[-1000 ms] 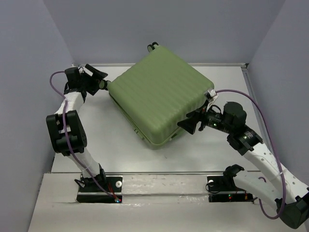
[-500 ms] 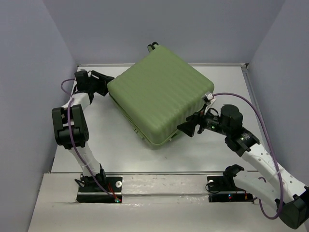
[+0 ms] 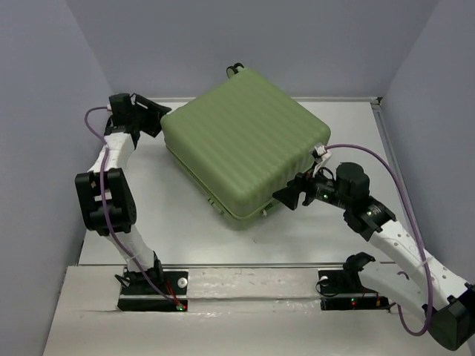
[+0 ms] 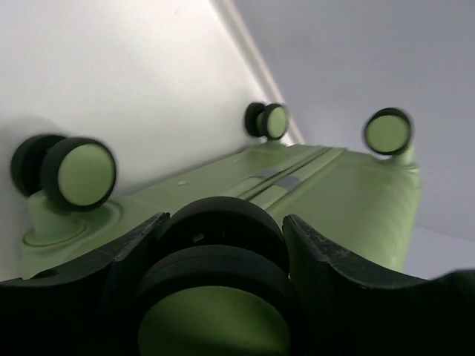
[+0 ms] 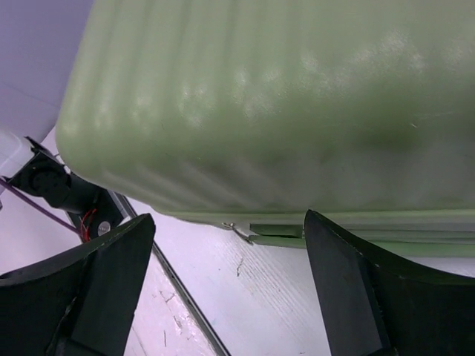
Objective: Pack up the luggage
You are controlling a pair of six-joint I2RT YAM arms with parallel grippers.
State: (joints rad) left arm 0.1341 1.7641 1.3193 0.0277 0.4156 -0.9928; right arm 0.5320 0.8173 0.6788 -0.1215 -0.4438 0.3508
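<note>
Luggage (image 3: 241,152) lies flat on the table (image 3: 171,222), turned diagonally, lid down. We judge its ribbed shell stiff, bulky and slippery across the broad faces, so the rim, seam and wheels look like the better holds. The left gripper (image 3: 154,119) straddles a black wheel (image 4: 223,245) at the far-left corner and clamps it. The right gripper (image 3: 286,196) gapes wide, holding nothing, just beside the near-right seam.

The overhead camera looks down; both wrist cameras sit close against the luggage (image 3: 241,144) from opposite sides.
</note>
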